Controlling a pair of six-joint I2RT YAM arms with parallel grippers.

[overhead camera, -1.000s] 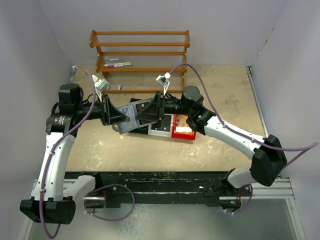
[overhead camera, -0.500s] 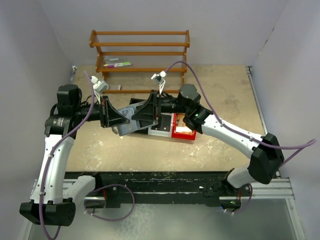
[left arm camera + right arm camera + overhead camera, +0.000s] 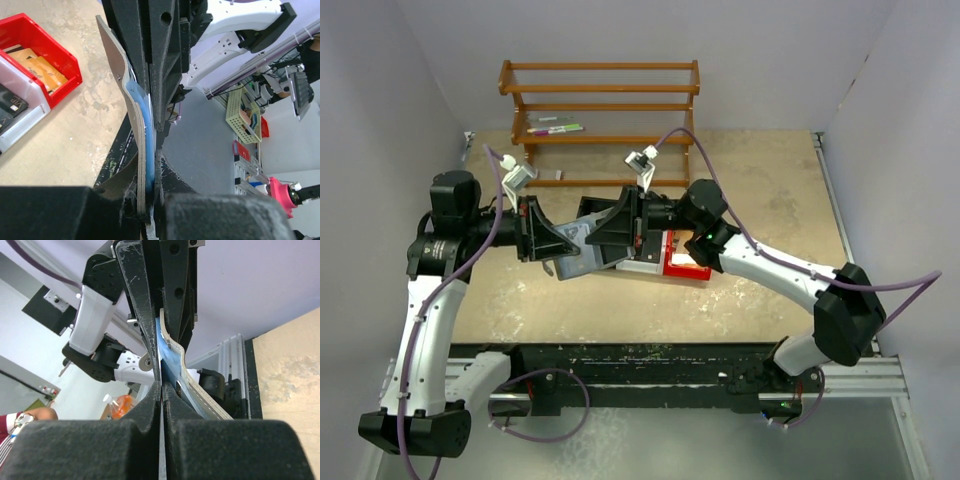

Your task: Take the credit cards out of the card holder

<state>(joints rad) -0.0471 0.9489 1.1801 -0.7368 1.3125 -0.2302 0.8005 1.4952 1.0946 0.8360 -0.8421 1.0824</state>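
The grey-blue card holder (image 3: 576,264) hangs in the air between my two grippers, above the row of bins. My left gripper (image 3: 552,245) is shut on one end of it. In the left wrist view its fingertips (image 3: 149,192) clamp the holder's grey panel (image 3: 117,90) with a blue card (image 3: 140,112) lying against it. My right gripper (image 3: 599,238) meets it from the other side, jaws pressed together (image 3: 161,390) at the edge of the blue card (image 3: 167,357). Beside that card the holder panel (image 3: 202,397) bows away.
Under the holder stands the row of bins. The red bin (image 3: 688,266) (image 3: 62,52) holds orange cards, and the white bin (image 3: 22,125) holds a black card. A wooden rack (image 3: 600,90) with pens (image 3: 557,128) stands at the back. The table's near edge is a black rail (image 3: 650,360).
My right gripper has closed from about half open to shut at the holder. Both arms and the holder have drifted slightly left and toward the near edge.
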